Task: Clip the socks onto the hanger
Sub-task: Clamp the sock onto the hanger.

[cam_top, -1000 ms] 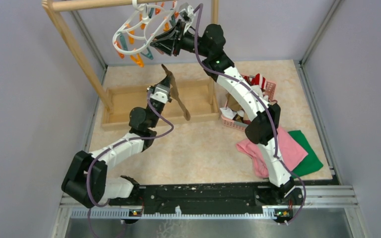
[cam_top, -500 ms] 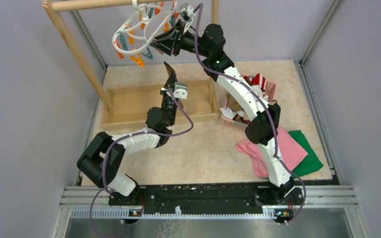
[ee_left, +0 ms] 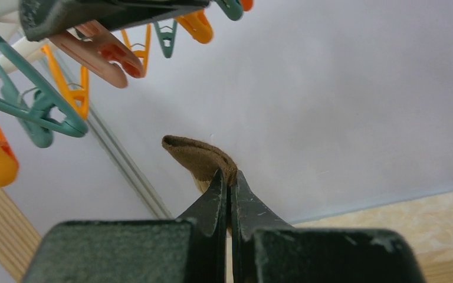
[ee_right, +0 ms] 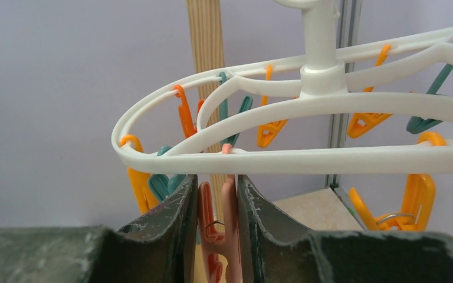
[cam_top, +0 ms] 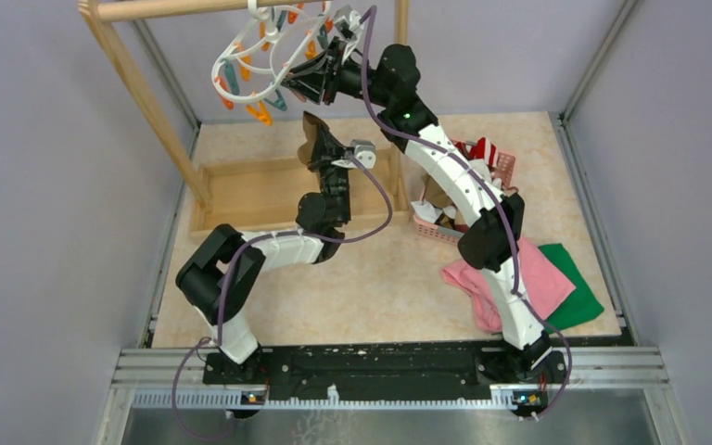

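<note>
The white hanger (cam_top: 241, 65) hangs by its hook from the wooden rack, with orange and teal clips dangling from its ring. My right gripper (cam_top: 298, 88) is shut on a salmon-pink clip (ee_right: 218, 218) just under the hanger's ring (ee_right: 283, 158), squeezing its handles. My left gripper (cam_top: 326, 146) is raised just below it, shut on an olive-brown sock (cam_top: 311, 130). In the left wrist view the sock's folded edge (ee_left: 197, 156) sticks up from the shut gripper (ee_left: 230, 177), below and to the right of the pink clip (ee_left: 103, 53). More socks lie in the pink basket (cam_top: 508, 167).
The wooden rack (cam_top: 139, 88) stands at the back left with its tray-like base (cam_top: 241, 195) on the table. A pink cloth (cam_top: 519, 278) and a green cloth (cam_top: 579, 297) lie at the right, beside my right arm. Grey walls close in on all sides.
My left arm has swung right and turned the sock, still close under the hanger. The sock's long hanging tail no longer shows. My right gripper has kept its hold on the clip.
</note>
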